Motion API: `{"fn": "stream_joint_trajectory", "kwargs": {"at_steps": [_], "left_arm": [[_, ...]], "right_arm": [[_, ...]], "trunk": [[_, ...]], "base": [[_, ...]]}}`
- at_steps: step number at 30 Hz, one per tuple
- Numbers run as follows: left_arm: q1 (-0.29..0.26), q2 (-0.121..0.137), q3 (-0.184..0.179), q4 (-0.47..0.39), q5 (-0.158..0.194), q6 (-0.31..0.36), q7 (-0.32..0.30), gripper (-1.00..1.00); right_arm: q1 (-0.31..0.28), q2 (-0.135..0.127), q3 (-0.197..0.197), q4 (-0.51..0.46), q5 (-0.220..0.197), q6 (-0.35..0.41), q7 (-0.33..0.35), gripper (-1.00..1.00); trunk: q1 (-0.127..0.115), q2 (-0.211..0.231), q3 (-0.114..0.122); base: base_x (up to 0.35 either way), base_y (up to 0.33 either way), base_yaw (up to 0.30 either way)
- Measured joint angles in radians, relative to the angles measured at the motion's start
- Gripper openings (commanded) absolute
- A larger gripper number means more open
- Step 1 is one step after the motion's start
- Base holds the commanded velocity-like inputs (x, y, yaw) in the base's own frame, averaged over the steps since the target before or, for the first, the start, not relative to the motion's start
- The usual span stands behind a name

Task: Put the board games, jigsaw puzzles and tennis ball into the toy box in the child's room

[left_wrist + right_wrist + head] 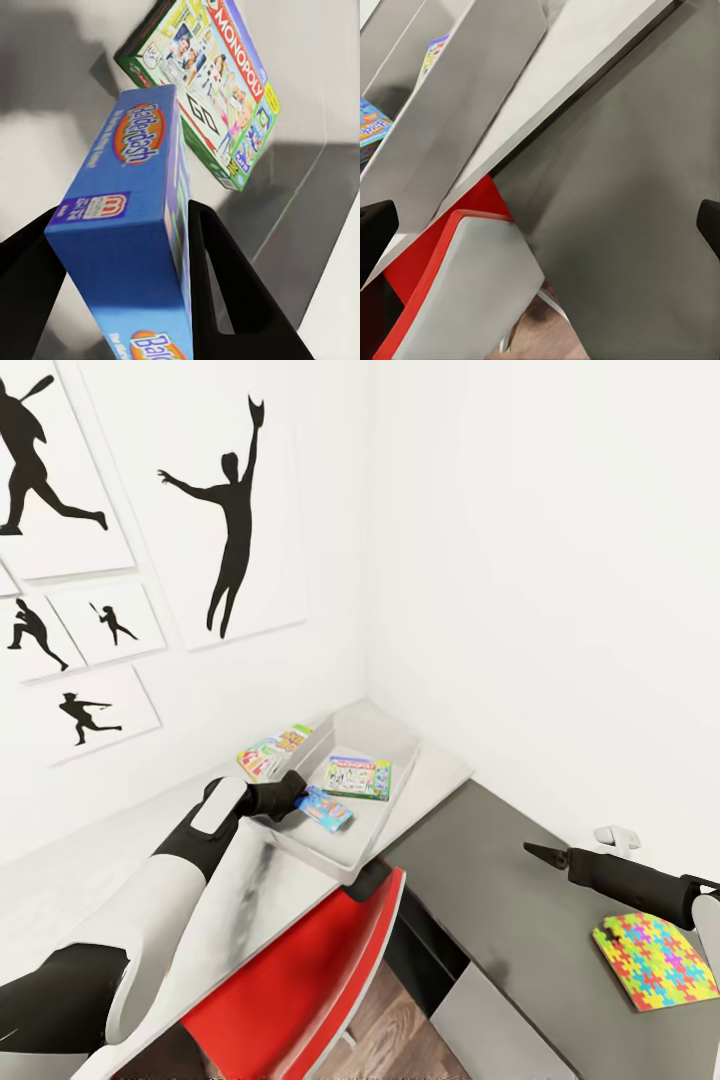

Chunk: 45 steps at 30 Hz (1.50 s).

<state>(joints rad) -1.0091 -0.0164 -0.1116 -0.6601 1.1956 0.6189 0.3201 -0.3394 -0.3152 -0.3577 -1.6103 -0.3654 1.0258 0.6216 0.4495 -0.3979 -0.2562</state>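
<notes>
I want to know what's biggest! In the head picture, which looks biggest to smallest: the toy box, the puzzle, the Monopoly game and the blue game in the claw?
1. Toy box
2. Puzzle, though it lies nearer the camera, which may flatter it
3. Monopoly game
4. Blue game, held in the left claw, only a little smaller than Monopoly

A blue Balderdash box is held over the grey toy box, where a green Monopoly box lies flat. A third board game lies just outside its far wall. A multicoloured jigsaw puzzle lies flat on the dark tabletop.
</notes>
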Motion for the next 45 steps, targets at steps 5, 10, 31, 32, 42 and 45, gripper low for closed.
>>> {"fn": "stream_joint_trajectory", "kwargs": {"at_steps": [5,10,31,32,42,45], "left_arm": [[-0.002,0.001,0.0,-0.002,-0.011,0.001,-0.019,-1.0],[-0.004,0.002,0.0,-0.002,-0.016,0.003,-0.034,-1.0],[-0.004,0.003,-0.003,-0.033,-0.019,0.003,-0.141,-1.0],[-0.003,0.003,-0.003,-0.033,-0.019,0.003,-0.142,-1.0],[-0.003,0.0,-0.003,-0.036,-0.068,0.003,-0.148,-1.0],[-0.003,0.0,-0.003,-0.036,-0.085,0.003,-0.154,-1.0]], "right_arm": [[0.0,0.0,0.0,0.0,0.0,0.0,0.0,1.0],[0.0,-0.001,0.0,0.0,0.0,0.0,0.0,1.0],[0.0,0.001,0.0,0.0,0.0,0.0,0.0,1.0],[0.0,0.001,0.0,0.0,0.0,0.0,0.0,1.0],[0.0,0.0,0.0,0.0,0.0,0.0,0.001,1.0],[0.0,0.0,0.0,0.0,0.0,0.0,0.001,1.0]], "trunk": [[0.0,0.0,-0.008],[0.0,0.0,-0.016],[0.0,0.0,-0.034],[0.0,0.0,-0.034],[0.0,0.0,-0.039],[0.0,0.0,-0.042]], "base": [[0.0,0.0,0.0],[0.0,0.0,0.0],[0.0,0.0,0.0],[0.0,0.0,0.0],[0.0,0.0,0.0],[0.0,0.0,0.0]]}}
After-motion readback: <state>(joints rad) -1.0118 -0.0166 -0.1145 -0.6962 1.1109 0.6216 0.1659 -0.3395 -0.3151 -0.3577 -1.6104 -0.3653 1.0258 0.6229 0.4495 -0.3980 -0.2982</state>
